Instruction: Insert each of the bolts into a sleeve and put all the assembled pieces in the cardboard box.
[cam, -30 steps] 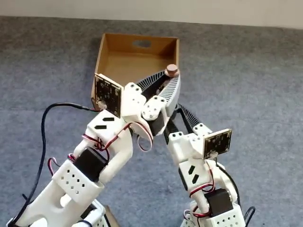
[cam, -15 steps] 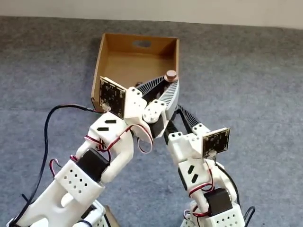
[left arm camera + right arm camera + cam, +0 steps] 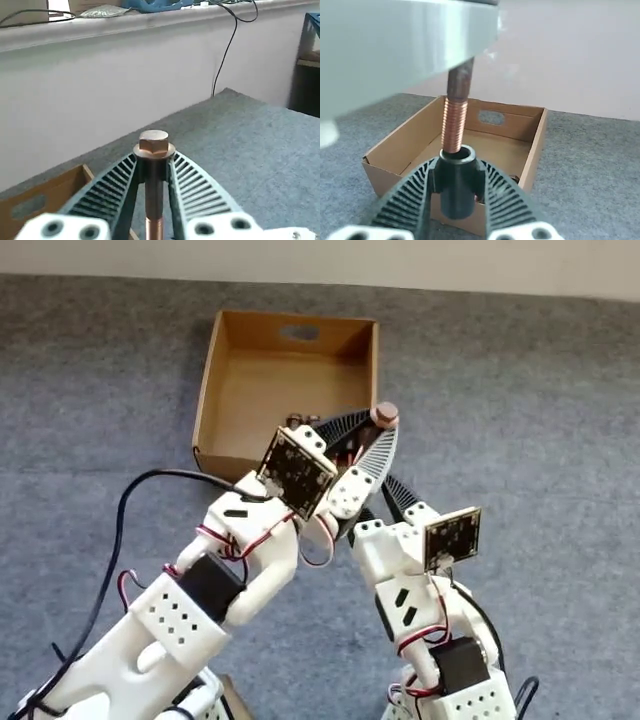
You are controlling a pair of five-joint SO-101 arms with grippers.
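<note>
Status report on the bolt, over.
Left gripper shut on bolt. Right gripper shut on sleeve. Bolt tip at sleeve mouth. No obstruction seen.

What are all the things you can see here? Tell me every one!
bolt: one, copper, upright in the left gripper, its threaded end at the sleeve's mouth
sleeve: one, black, upright in the right gripper, under the bolt
cardboard box: one, brown, open, on the carpet just beyond the grippers
small pieces: at least two, brownish, in the box by its near wall; too hidden to name
carpet: grey, covering the table
cable: one, black, looping beside the left arm
left gripper: one, black ribbed fingers, shut on the bolt
right gripper: one, black ribbed fingers, shut on the sleeve
arms: two, white, side by side
</note>
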